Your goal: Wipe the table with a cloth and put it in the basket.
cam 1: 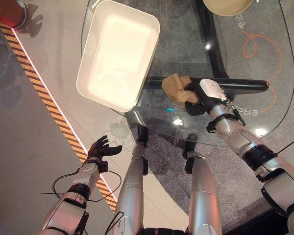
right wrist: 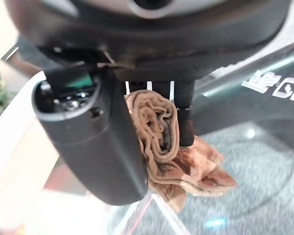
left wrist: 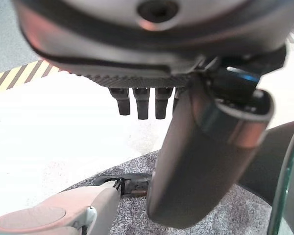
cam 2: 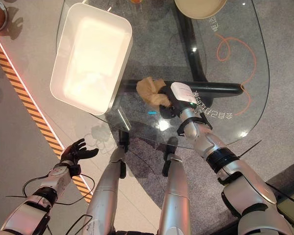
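The right hand [cam 1: 202, 98] is closed on the cloth [cam 1: 177, 89] — in the right wrist view its fingers [right wrist: 185, 117] and thumb [right wrist: 95, 147] pinch the bunched tan folds between them, and loose ends of the cloth [right wrist: 186, 164] hang out past the thumb. Seen from the head, the hand and cloth sit over the glass table [cam 1: 264, 58], near its front edge, above the dark bar [cam 1: 245, 86] of the table's frame. Whether the cloth touches the glass cannot be told.

Just beside the cloth, on the robot's left, stands the white basket [cam 1: 118, 54] — a shallow rectangular tub, set at an angle, with its near corner hanging past the table's edge. A round beige dish [cam 1: 227, 6] lies at the far side of the table.

The left hand [cam 1: 100, 149] is held at about table-top height, well apart from the table, over the floor by a yellow-and-black stripe [cam 1: 54, 110]; its fingers [left wrist: 142, 102] are loosely spread and hold nothing.
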Motion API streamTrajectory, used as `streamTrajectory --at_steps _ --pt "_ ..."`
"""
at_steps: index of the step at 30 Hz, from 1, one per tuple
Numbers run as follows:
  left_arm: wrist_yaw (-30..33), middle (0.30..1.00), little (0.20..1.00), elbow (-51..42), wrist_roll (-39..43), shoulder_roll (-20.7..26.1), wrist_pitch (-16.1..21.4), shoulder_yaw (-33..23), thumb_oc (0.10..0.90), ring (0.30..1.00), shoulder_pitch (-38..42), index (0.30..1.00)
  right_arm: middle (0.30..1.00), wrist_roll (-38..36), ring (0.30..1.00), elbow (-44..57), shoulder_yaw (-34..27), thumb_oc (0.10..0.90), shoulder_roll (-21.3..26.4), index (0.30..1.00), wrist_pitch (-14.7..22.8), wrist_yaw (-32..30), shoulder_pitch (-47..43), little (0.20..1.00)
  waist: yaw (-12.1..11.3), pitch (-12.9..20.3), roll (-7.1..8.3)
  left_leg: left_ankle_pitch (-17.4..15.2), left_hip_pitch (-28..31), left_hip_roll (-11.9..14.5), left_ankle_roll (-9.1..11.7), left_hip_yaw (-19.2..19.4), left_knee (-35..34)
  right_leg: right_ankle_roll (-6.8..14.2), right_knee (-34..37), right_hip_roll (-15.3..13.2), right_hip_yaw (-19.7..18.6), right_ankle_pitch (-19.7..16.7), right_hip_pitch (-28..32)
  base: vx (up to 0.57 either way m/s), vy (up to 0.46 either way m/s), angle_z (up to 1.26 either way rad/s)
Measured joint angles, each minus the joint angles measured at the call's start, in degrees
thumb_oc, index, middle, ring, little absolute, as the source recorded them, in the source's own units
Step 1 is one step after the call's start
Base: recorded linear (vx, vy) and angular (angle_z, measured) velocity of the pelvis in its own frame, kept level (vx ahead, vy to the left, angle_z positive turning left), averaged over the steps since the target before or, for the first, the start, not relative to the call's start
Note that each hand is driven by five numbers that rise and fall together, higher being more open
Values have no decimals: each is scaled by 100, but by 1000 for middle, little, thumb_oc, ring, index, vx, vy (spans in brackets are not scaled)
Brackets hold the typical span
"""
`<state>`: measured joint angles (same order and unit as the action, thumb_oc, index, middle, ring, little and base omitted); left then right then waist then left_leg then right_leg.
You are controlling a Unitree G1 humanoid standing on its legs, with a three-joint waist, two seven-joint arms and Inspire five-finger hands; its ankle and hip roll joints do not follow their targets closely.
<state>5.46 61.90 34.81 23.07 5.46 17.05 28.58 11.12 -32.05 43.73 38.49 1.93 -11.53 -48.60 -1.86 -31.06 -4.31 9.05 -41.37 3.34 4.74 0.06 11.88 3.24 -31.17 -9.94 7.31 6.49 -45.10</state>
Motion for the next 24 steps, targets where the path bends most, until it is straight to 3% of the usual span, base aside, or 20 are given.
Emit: streamTrajectory --at_steps 13,24 --pt "-4 900 900 18 -2 -1 30 -4 800 900 2 900 300 0 300 121 320 100 -40 300 221 439 197 200 22 0 -1 15 39 3 24 7 4 -23 -72 -8 0 33 0 0 0 0" --pt "5 900 900 26 0 0 34 -99 800 900 3 900 300 0 300 133 396 100 -26 300 218 339 255 200 -36 0 -1 21 93 3 31 7 5 -33 -109 -11 -6 39 34 0 0 0"
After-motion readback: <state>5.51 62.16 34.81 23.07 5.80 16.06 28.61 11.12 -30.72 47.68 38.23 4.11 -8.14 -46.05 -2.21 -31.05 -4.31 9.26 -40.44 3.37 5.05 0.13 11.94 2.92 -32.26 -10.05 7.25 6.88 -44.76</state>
